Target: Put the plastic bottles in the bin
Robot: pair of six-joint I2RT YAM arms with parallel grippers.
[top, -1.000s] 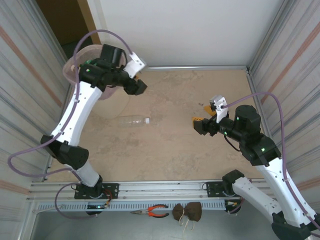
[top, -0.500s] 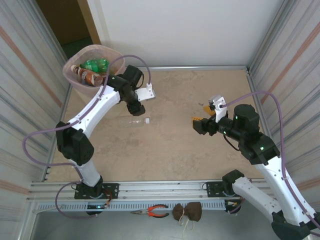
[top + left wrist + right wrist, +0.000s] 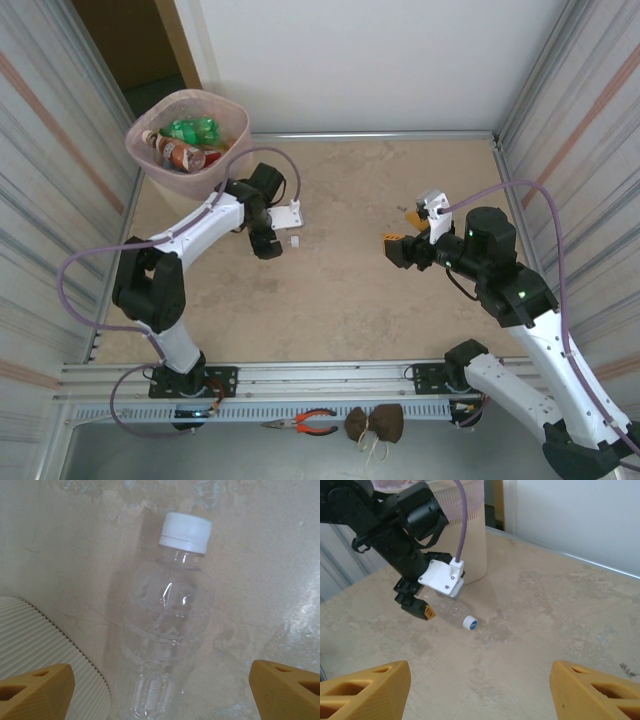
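A clear plastic bottle (image 3: 167, 630) with a white cap (image 3: 185, 530) lies on the sandy table. My left gripper (image 3: 160, 697) hangs open just above it, one orange fingertip on each side of the bottle's lower body, touching nothing. From above, the left gripper (image 3: 266, 240) covers most of the bottle, and the cap (image 3: 295, 241) pokes out to its right. The beige bin (image 3: 188, 140) with a pink liner stands at the far left and holds green and amber bottles (image 3: 185, 140). My right gripper (image 3: 405, 243) is open and empty, well to the right. It faces the bottle (image 3: 451, 611).
The bin's ribbed wall (image 3: 45, 650) is close on the left of the left gripper. Corrugated walls (image 3: 60, 200) close in the table on both sides, and a white wall (image 3: 380, 60) stands at the back. Pliers (image 3: 305, 422) lie on the front rail.
The left arm has swung away from over the bin and come down over the clear bottle on the table. The bin's contents are now uncovered. The right arm has not moved.
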